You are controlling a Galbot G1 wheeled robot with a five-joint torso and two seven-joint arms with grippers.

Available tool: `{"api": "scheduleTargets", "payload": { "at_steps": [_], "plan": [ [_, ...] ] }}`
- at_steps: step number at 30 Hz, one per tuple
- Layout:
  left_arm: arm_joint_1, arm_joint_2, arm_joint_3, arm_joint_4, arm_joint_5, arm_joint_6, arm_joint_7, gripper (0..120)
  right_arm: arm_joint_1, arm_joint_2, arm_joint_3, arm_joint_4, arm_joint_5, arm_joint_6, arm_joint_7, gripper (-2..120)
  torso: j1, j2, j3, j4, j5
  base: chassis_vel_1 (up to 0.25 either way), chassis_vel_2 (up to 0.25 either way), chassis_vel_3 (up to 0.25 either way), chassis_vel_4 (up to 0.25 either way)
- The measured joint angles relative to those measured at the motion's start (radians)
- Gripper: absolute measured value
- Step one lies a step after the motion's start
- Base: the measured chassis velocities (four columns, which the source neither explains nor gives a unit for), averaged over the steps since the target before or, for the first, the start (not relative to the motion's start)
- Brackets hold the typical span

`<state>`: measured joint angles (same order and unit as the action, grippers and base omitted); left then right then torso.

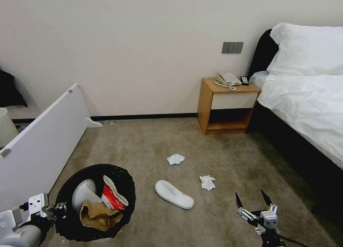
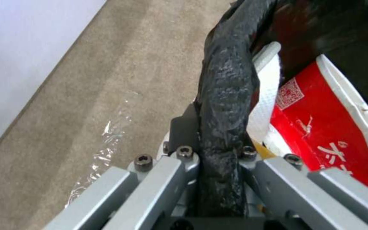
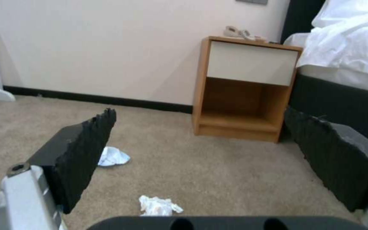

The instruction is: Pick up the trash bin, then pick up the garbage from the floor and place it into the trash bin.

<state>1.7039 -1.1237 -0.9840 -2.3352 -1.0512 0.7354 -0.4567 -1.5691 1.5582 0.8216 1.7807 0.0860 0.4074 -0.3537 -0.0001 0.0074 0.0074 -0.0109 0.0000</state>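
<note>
Low on the left of the head view, the left claw point(image 1: 59, 206) grips the rim of the bin point(image 1: 123, 204), which holds a slipper point(image 1: 83, 194), a red packet point(image 1: 111, 197) and a paper bag point(image 1: 96, 215), while another slipper point(image 1: 174, 194) and two tissues point(image 1: 175, 159) point(image 1: 207, 182) lie on the carpet point(image 1: 221, 157) and the right claw point(image 1: 253, 204) hangs wide open low on the right. From the left wrist, the fingers point(image 2: 184, 129) are clamped on the black bag-covered rim point(image 2: 226, 95), the packet point(image 2: 320, 127) just inside. From the right wrist, the spread pads point(image 3: 86, 147) frame both tissues point(image 3: 112, 157) point(image 3: 158, 206) on the carpet, with a nightstand point(image 3: 248, 86) beyond.
</note>
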Motion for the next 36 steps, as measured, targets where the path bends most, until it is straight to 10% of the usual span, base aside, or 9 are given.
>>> {"api": "scheduleTargets", "payload": {
  "at_steps": [36],
  "plan": [
    [0.007, -0.013, -0.002, -0.012, -0.001, 0.000, -0.001, 3, 0.004, 0.007, 0.001, -0.014, 0.006, 0.005, -0.037, 100, 0.000, 0.000, 0.000, 0.0000, -0.0001, -0.057, 0.058, 0.059, -0.055]
  ]
}}
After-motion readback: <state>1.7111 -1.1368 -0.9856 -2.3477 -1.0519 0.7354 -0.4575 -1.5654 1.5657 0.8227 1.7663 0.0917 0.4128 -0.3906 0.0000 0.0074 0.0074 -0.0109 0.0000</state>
